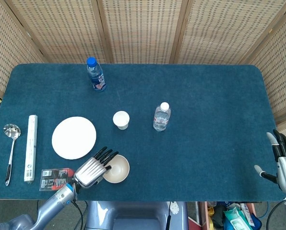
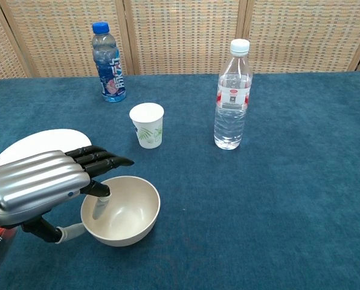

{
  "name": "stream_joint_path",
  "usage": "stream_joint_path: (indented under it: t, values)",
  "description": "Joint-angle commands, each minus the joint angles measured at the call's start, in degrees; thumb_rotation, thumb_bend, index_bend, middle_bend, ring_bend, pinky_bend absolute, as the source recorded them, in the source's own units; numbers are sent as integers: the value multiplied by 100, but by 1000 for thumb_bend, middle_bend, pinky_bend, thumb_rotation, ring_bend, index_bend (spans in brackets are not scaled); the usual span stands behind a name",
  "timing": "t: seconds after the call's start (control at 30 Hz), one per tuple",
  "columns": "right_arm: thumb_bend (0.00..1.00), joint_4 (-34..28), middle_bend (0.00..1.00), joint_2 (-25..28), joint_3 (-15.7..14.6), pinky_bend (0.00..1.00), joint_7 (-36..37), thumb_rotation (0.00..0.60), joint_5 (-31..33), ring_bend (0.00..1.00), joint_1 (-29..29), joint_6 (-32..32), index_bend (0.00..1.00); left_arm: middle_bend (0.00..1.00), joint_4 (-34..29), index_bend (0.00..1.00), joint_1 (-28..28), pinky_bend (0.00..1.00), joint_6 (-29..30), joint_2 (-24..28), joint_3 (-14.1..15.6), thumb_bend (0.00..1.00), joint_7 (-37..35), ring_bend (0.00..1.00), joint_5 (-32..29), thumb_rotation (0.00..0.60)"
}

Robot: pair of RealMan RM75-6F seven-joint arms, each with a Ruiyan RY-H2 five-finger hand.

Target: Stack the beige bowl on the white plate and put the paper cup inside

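Just right of the white plate, the beige bowl sat on the bench, the left hand pinching its left rim, the sensible hold for a light, stiff, slippery bowl.

A worktop covered in dark teal cloth with a felt-like nap fills most of the head view; its far corners are rounded. Behind it and along both sides stands a folding screen of woven, pale straw-coloured panels set in brown wooden frames, the side panels angled inward. In the chest view the same screen closes off the whole background. The light is even and soft, with only faint shadows on the cloth.
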Motion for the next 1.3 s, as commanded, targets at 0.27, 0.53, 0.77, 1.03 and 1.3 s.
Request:
stream_joint_path:
  t: [0.27, 0.53, 0.77, 1.03, 1.3]
  values:
    - [144, 11, 0, 12, -3, 0, 65, 600, -18, 0, -8, 14, 9, 0, 199, 668, -6, 17, 195, -115, 23, 408, -26, 0, -25, 600]
    - [143, 14, 0, 12, -5, 0, 85, 600, -30, 0, -12, 24, 9, 0, 150, 677, -3, 19, 479, 72, -9, 409, -230, 0, 58, 600]
    - [143, 1, 0, 26, -12, 0, 103, 600, -37, 0, -11, 10, 9, 0, 3, 677, 88, 20, 998, 958, -162, 409, -683, 0, 97, 600]
    - [144, -23, 0, 16, -28, 0, 52, 600, -66, 0, -6, 7, 9, 0, 344, 677, 117, 20, 1035, 1316, -312, 410, -1115, 0, -239, 600]
    - [143, -27, 0, -3, -34, 0, 5, 600, -61, 0, 11, -30, 9, 0, 1185, 677, 27, 27, 675, 1218, -478, 409, -1552, 0, -815, 600]
